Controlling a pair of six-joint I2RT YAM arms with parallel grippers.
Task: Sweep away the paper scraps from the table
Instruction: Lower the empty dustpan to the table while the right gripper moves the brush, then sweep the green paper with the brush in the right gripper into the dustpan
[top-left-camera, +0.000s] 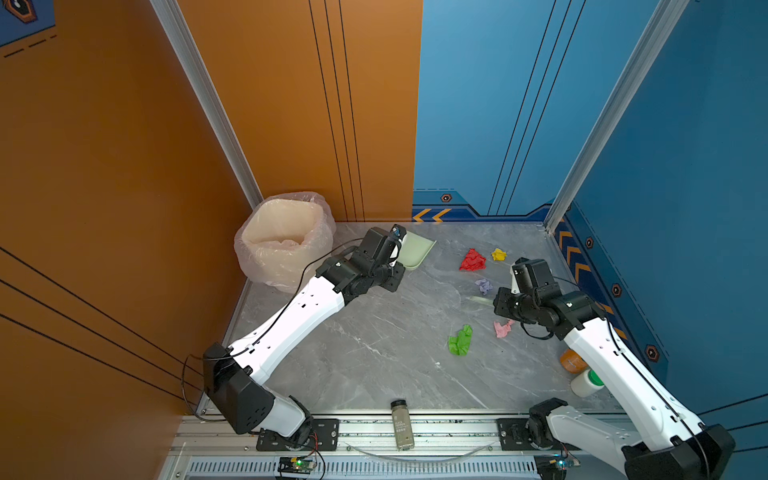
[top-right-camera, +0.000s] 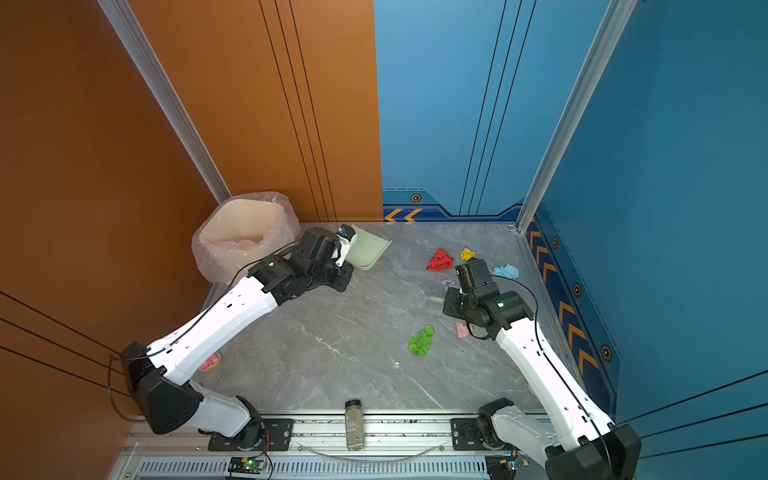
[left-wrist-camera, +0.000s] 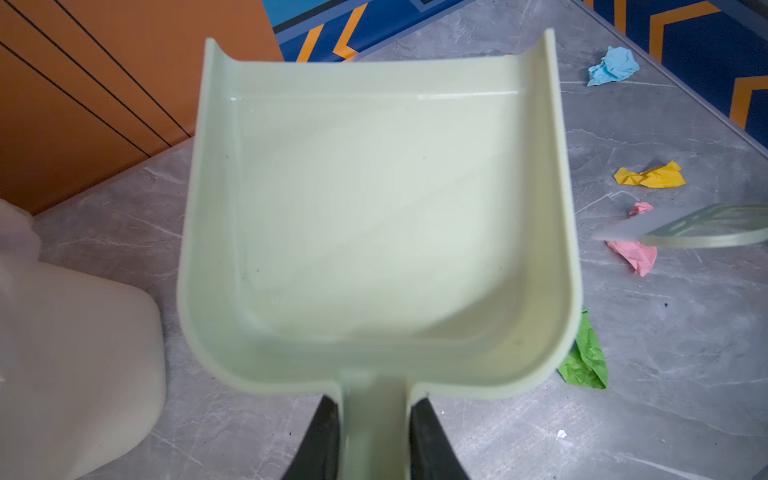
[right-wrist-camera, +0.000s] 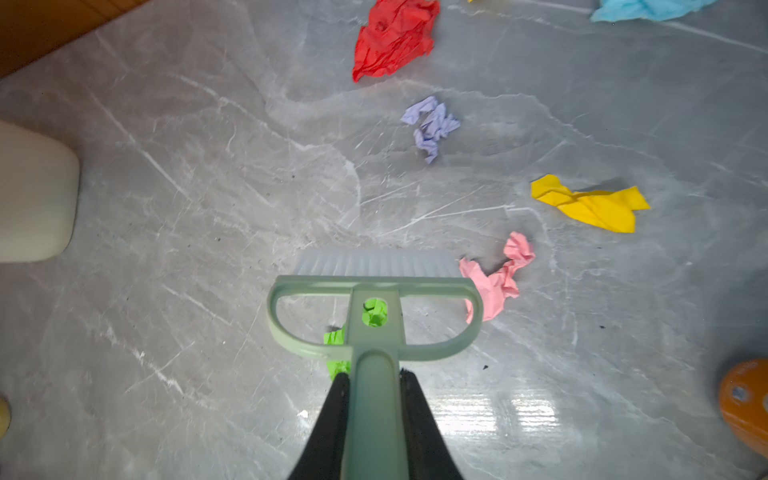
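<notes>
An orange wall (top-left-camera: 104, 166) lined with thin black stripes fills the left; a blue wall (top-left-camera: 478, 104) takes the far right. Aluminium posts (top-left-camera: 203, 91) rise at both far corners, orange chevrons (top-left-camera: 434, 215) along the blue base.

Both clamped, seemingly tilted downward: left tool (left-wrist-camera: 376, 405), right tool (right-wrist-camera: 376, 376).

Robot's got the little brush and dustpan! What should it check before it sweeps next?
1. The left gripper has its jaws shut on the dustpan handle: ok.
2. The right gripper has its jaws shut on the brush handle: ok.
3. Dustpan empty: ok.
4. Dustpan set next to the paper scraps: not ok; it is held up above the table.
5. Bristles touching the table: cannot tell.
6. A scrap close to the brush: ok, the pink scrap.
</notes>
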